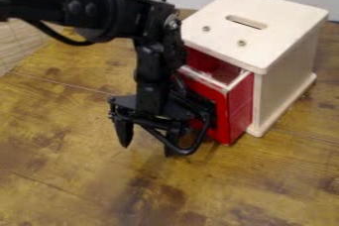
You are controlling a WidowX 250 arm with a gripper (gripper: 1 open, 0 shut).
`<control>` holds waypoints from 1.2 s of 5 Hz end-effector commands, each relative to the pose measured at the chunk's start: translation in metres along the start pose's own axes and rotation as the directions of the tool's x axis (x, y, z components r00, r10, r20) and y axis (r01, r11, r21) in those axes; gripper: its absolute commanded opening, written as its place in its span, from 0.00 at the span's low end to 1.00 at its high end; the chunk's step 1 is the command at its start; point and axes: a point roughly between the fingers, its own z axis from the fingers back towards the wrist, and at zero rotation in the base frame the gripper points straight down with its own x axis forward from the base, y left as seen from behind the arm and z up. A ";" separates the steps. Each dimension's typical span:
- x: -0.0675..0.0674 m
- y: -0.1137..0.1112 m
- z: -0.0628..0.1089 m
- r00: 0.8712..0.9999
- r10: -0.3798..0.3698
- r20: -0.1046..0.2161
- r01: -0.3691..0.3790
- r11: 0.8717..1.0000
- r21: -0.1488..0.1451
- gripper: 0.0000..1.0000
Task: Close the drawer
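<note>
My end effector (159, 136) down at black loop handle of red drawer (228, 101), fingers look spread; can't tell grip. Drawer partly out of white cabinet (259, 27), above worktop (79, 170). Pulling stage, I judge; next, draw front outward until open.

Soft, fairly even light, with faint shadows on the wood and slightly soft, low-resolution detail.
</note>
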 end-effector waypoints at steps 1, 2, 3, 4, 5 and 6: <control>0.014 0.003 0.025 0.998 0.041 0.057 -0.040 0.999 -0.028 1.00; 0.011 -0.002 0.024 0.997 0.051 0.056 -0.050 0.998 -0.034 1.00; 0.009 -0.005 0.023 0.996 0.063 0.056 -0.061 0.997 -0.048 1.00; 0.007 -0.007 0.023 0.996 0.075 0.056 -0.072 0.995 -0.063 1.00; 0.005 -0.010 0.027 0.995 0.085 0.056 -0.081 0.994 -0.072 1.00; 0.004 -0.013 0.032 0.994 0.097 0.057 -0.093 0.993 -0.078 1.00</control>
